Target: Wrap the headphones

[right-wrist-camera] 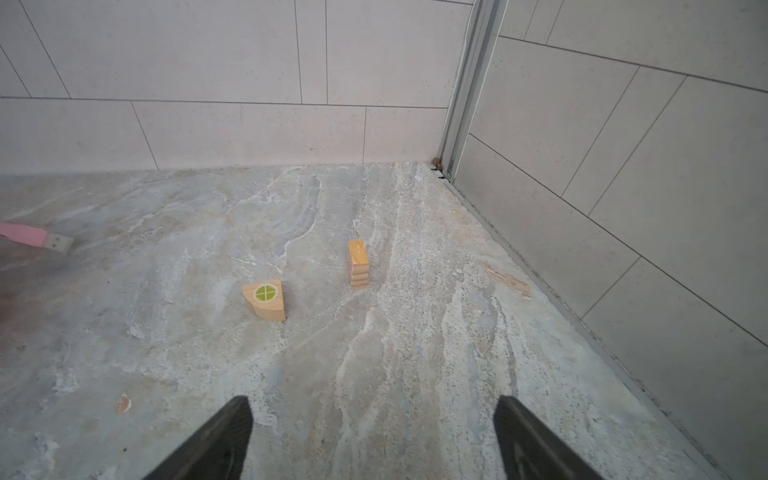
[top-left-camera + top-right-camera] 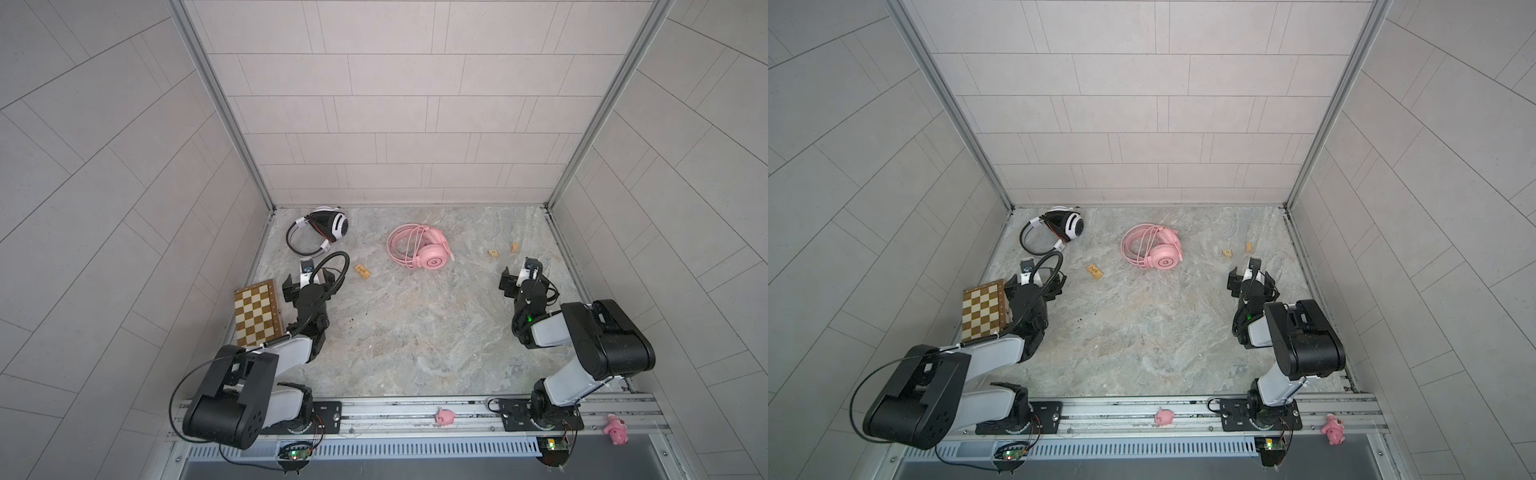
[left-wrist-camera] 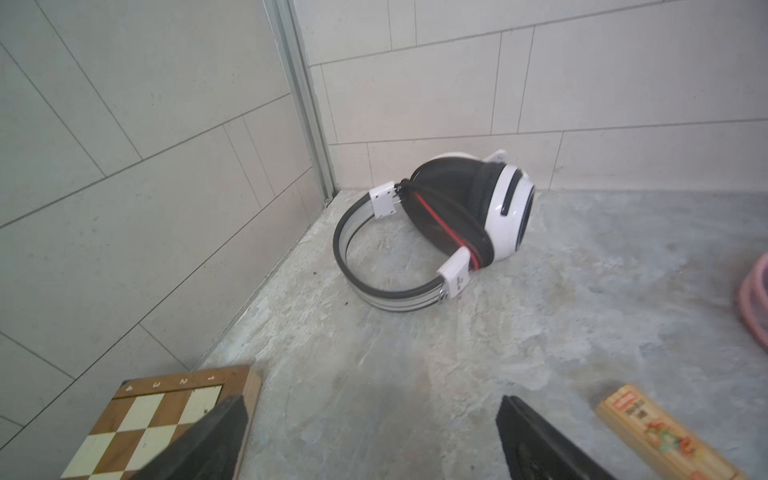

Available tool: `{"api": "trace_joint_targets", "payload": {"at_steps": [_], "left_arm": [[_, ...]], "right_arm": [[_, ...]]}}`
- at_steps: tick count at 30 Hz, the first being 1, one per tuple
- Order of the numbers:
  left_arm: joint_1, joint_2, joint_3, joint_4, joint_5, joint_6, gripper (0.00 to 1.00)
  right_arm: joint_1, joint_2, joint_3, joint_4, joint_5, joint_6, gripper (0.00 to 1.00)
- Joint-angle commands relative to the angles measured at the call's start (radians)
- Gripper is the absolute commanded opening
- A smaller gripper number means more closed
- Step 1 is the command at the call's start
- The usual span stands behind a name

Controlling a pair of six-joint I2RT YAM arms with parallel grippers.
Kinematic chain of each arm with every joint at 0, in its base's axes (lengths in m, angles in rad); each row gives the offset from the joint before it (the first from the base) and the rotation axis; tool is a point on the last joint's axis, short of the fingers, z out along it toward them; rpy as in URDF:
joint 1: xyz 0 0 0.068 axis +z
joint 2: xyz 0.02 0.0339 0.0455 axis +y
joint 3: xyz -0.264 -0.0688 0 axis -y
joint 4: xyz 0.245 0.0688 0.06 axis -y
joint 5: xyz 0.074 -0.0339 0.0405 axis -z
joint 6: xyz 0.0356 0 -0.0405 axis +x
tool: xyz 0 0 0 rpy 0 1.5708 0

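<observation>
Pink headset (image 2: 432,262), white headset (image 3: 507,208): cables seemingly wound, task near done; left tool (image 3: 370,419), right tool (image 1: 374,419) spread, empty; next, probably tuck USB plug (image 1: 58,242).

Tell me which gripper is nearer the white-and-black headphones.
Left. The left gripper sits just short of the white-and-black headphones, open and facing them. The right gripper is far off, on the other side of the pink headphones, facing the opposite back corner.
</observation>
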Motion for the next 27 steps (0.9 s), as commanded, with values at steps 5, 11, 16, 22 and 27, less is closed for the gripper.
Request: {"api": "trace_joint_targets", "payload": {"at_steps": [5,11,16,22,27], "left_arm": [[0.078,0.245,0.05,0.202,0.146,-0.036,1.0],[0.095,0.25,0.161,-0.002,0.216,-0.026,1.0],[0.094,0.25,0.162,-0.004,0.233,-0.013,1.0],[0.095,0.247,0.164,-0.014,0.233,-0.015,1.0],[0.095,0.246,0.165,-0.014,0.234,-0.016,1.0]], "right_arm": [[0.011,-0.018,0.009,-0.055,0.002,-0.03,0.99],[0.012,-0.018,0.028,-0.092,-0.001,-0.034,0.99],[0.029,-0.016,0.048,-0.128,-0.021,-0.066,0.99],[0.029,-0.016,0.052,-0.136,-0.024,-0.065,0.99],[0.029,-0.017,0.06,-0.151,-0.03,-0.065,0.99]]}}
